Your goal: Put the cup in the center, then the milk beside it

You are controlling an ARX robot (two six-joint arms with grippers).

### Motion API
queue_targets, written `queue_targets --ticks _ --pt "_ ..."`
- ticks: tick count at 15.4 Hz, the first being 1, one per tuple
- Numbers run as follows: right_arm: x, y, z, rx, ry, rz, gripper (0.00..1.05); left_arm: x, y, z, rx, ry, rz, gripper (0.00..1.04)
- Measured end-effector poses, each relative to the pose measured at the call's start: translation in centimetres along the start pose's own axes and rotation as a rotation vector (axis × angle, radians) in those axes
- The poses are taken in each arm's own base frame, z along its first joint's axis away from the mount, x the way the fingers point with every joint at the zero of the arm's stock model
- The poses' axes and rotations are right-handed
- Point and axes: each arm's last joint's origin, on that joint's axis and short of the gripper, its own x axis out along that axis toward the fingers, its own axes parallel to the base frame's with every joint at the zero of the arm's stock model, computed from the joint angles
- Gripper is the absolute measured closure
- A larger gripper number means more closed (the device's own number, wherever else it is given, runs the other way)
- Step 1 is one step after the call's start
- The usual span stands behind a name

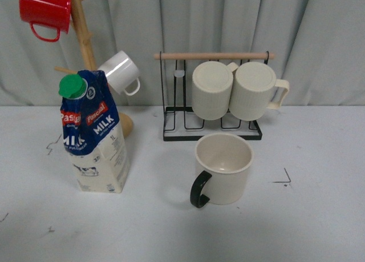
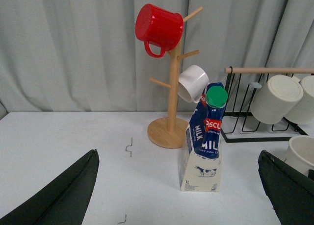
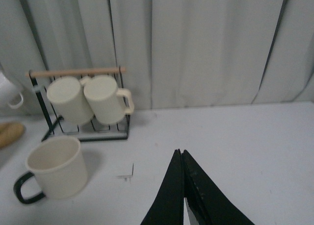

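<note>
The cup [image 1: 223, 168], wide, cream and with a glossy black handle, stands upright on the table in front of the wire rack; it also shows in the right wrist view as the cup [image 3: 54, 168]. To its left stands the milk [image 1: 94, 133], a blue-and-cream carton with a green cap, upright; the left wrist view shows the milk [image 2: 203, 141] between the fingers' lines, well ahead of them. My left gripper [image 2: 179, 186] is open and empty. My right gripper [image 3: 180, 152] is shut on nothing, off to the right of the cup. Neither arm shows in the front view.
A black wire rack [image 1: 212, 96] with a wooden bar holds two ribbed cream mugs behind the cup. A wooden mug tree [image 1: 85, 39] at the back left carries a red mug [image 1: 45, 11] and a small white mug [image 1: 121, 72]. A curtain closes the back.
</note>
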Motion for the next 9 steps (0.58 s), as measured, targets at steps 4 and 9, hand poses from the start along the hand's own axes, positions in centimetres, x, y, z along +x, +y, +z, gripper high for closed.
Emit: queue_targets --ticks 4,9 --pt "0.00 0.00 0.00 0.000 0.000 0.000 0.92 0.00 0.00 -0.01 0.000 0.002 0.000 0.07" --pt "0.00 0.00 0.01 0.000 -0.001 -0.002 0.30 0.30 -0.53 -0.01 0.021 0.270 0.123 0.07"
